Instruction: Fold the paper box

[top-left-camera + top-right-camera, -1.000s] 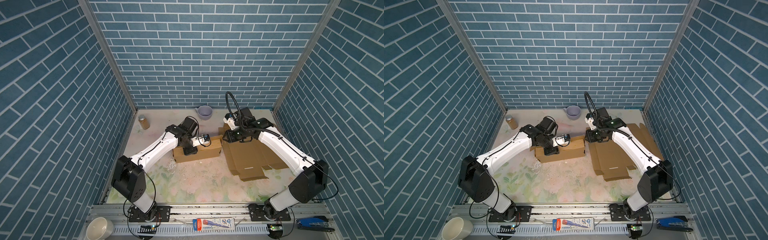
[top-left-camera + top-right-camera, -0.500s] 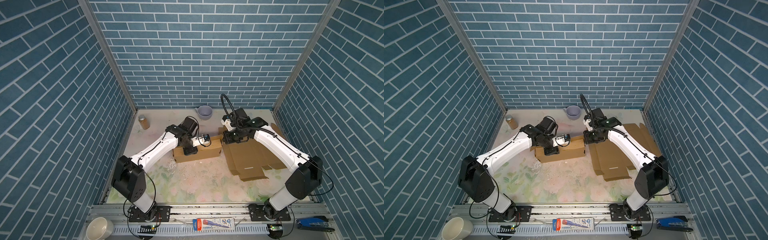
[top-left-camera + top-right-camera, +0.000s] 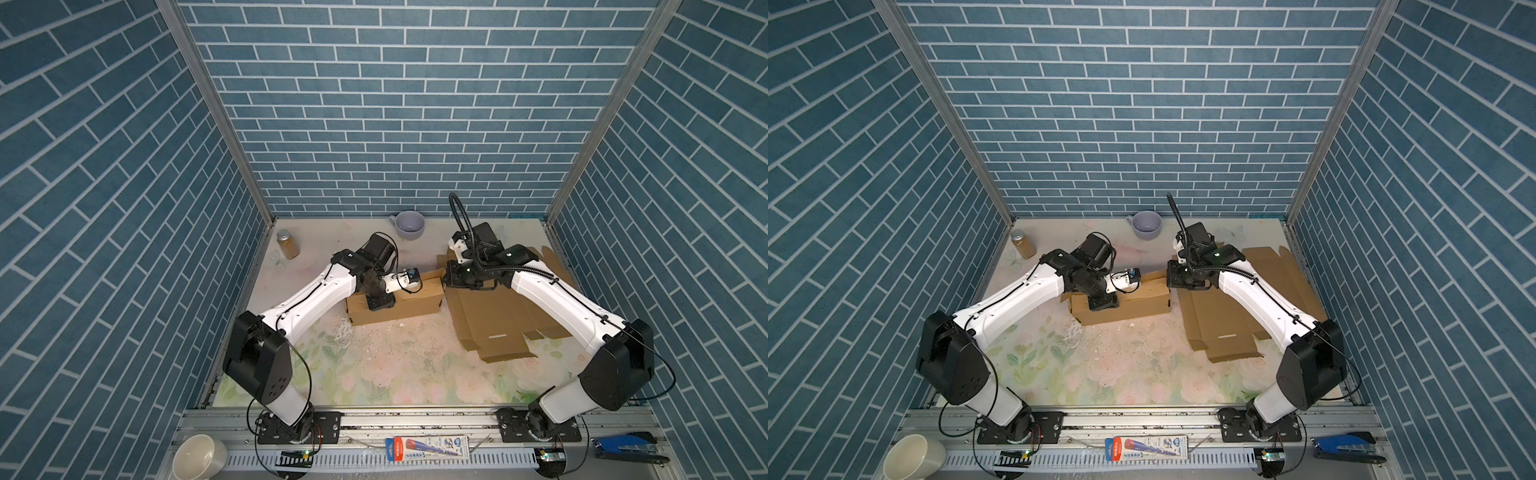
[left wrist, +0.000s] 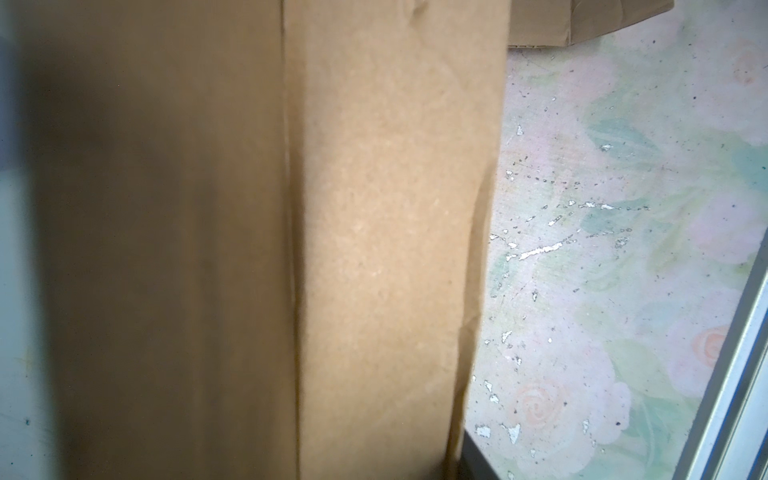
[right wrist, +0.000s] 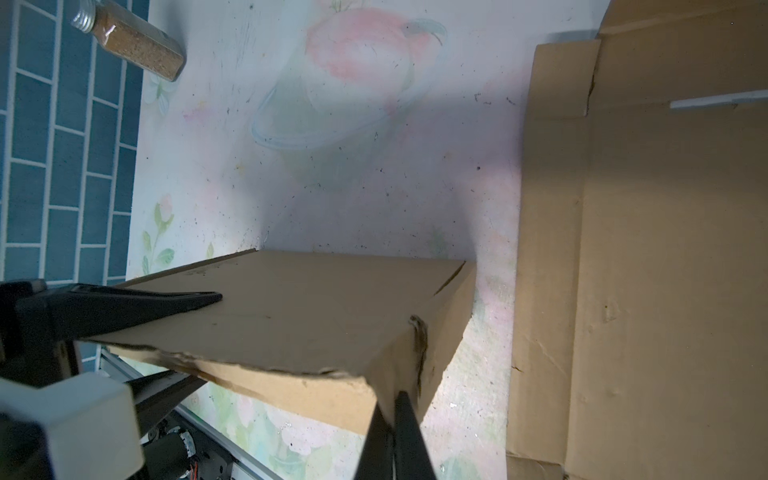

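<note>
On table [image 3: 395, 374], left pincer [image 5: 208, 337] clamping paper box [image 3: 415, 300], right pincer [image 5: 394, 413] closed alongside

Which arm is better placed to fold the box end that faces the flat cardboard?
Right: the right gripper is shut at that end's corner of the box; the left gripper is mid-box.

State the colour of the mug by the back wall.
The ceramic mug is pale lavender, and it shows best in a top view.

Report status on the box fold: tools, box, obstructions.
Left tool clamped on paper box, top panel. Right tool shut, tips at its end corner. Box partly formed. Flat cardboard alongside, not blocking.
</note>
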